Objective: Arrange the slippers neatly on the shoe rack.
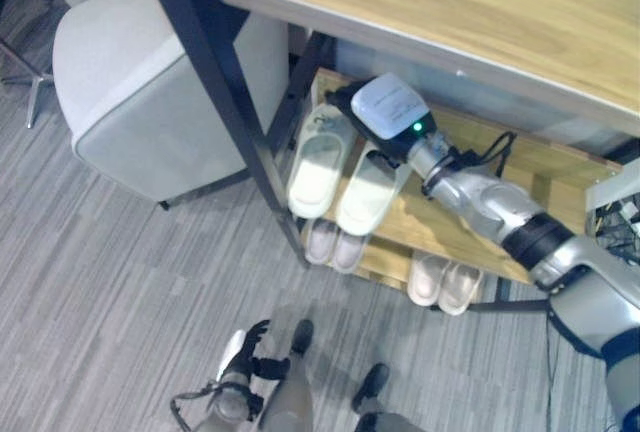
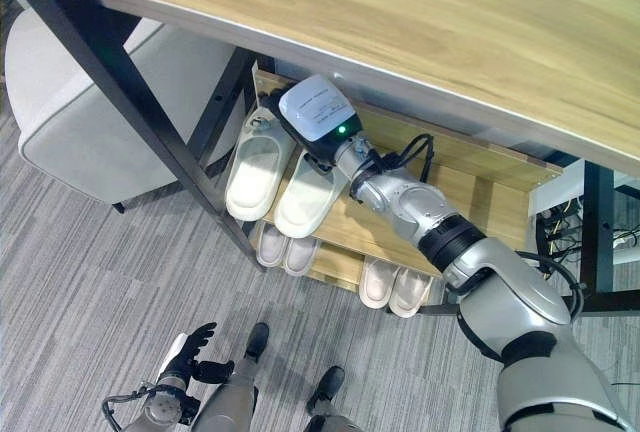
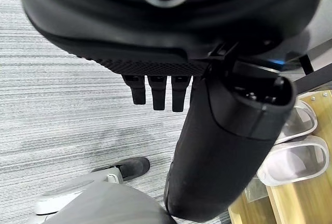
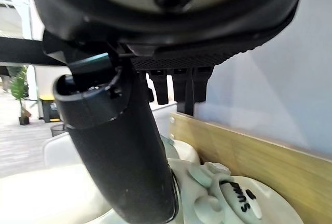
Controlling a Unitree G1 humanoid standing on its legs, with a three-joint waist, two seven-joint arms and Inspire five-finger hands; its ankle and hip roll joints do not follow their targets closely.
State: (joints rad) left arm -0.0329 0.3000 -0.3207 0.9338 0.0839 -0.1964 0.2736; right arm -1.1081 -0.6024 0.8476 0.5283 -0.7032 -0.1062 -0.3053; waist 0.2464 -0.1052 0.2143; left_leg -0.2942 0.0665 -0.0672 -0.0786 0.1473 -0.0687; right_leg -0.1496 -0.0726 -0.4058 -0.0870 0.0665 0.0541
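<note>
Right hand [image 2: 300, 137]: reached under the light wooden tabletop [image 2: 420, 32] to the upper shelf of the low wooden shoe rack [image 2: 470, 187]. In the right wrist view its fingers [image 4: 176, 86] hang straight, and the thumb [image 4: 124, 151] extends over the toe of a cream slipper with a moulded charm on top [image 4: 233, 198]. Nothing is clasped; the hand is open. Whether the thumb touches the slipper cannot be told.

Directly under the hand, a pair of large cream open-back slippers [image 2: 280, 177] lies side by side on the upper shelf, toes toward the back board and heels overhanging the front edge. The one nearer the hand sits tilted slightly against its mate.

Lower shelf: two smaller pairs of pale pinkish slippers, one [image 2: 285, 250] below the large pair, the other [image 2: 395, 287] further toward the robot's right. Each pair is set close together, heels outward.

Left hand [image 2: 190, 347]: low beside the robot, over the grey striped carpet [image 2: 90, 282], well apart from the rack. The left wrist view shows its fingers [image 3: 155, 92] straight and relaxed, holding nothing.

A light grey upholstered chair [image 1: 150, 92] stands to the left of the rack, behind the table's black metal leg [image 1: 215, 82].
</note>
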